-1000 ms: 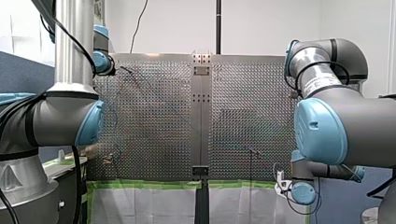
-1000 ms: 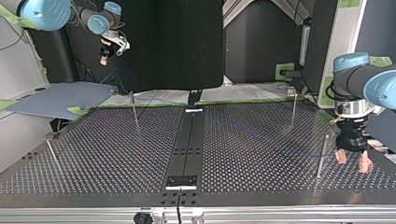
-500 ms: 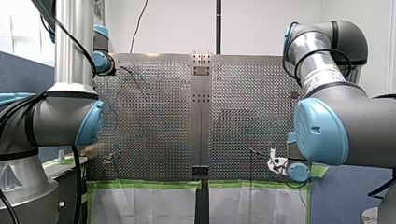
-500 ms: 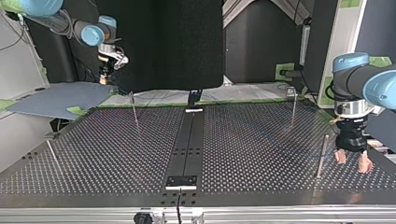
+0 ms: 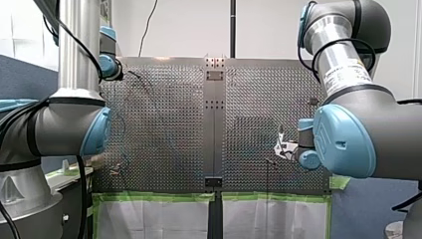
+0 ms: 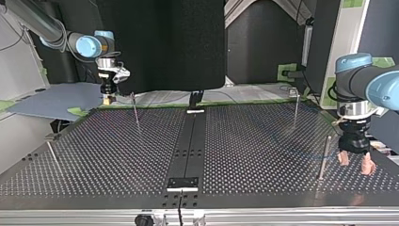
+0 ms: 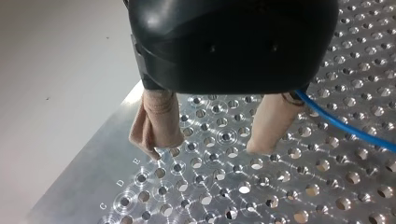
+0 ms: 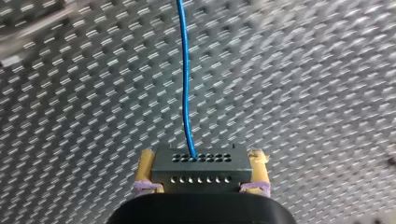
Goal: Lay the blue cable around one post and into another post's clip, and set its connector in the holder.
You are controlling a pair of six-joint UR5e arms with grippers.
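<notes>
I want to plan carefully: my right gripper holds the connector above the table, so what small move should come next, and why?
Probably carry it on past the thin post beside it. My right gripper is shut on the connector, in the air, in no holder, and the blue cable runs free ahead of it.

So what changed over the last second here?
My right gripper, shut on the connector with the blue cable trailing from it, came down to the table's far edge in the top view, close to a post. My left gripper stayed put, fingers open.
</notes>
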